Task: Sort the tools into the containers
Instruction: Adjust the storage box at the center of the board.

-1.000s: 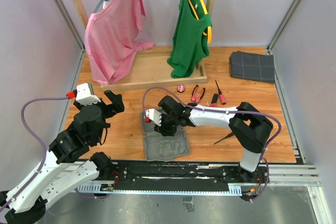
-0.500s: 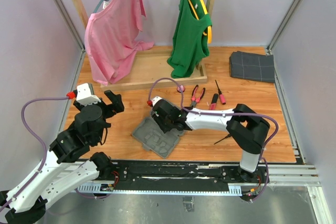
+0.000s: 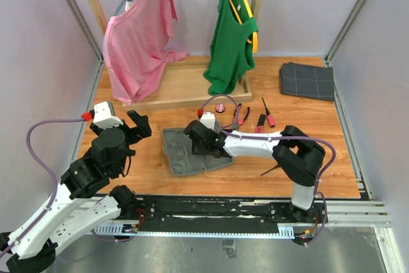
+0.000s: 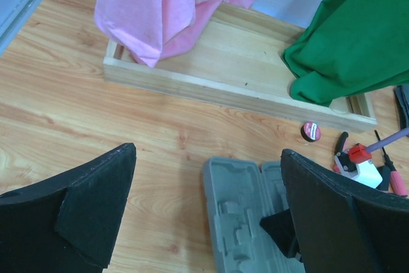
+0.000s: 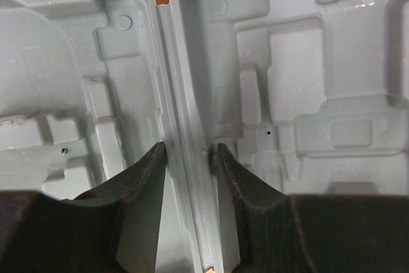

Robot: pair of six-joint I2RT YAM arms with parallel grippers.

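Note:
The grey tool case (image 3: 182, 153) lies open and flat on the wooden table, its moulded recesses facing up and holding nothing. My right gripper (image 3: 204, 146) is shut on the case's hinge ridge (image 5: 185, 126), one fingertip against each side of it (image 5: 190, 151). Red-handled pliers (image 3: 241, 114), two screwdrivers (image 3: 268, 112) and a small round red piece (image 3: 220, 107) lie behind the case. A thin dark tool (image 3: 271, 170) lies to the right. My left gripper (image 3: 132, 126) hovers left of the case, open and holding nothing (image 4: 208, 212); the case (image 4: 239, 212) shows below it.
A wooden rack base (image 3: 185, 84) with a pink shirt (image 3: 137, 36) and a green top (image 3: 231, 36) hanging over it stands at the back. A folded dark grey cloth (image 3: 307, 80) lies at the back right. Walls close in the table on both sides.
My right gripper has swung round while gripping the case, turning it from lengthwise to crosswise. The left arm has not moved.

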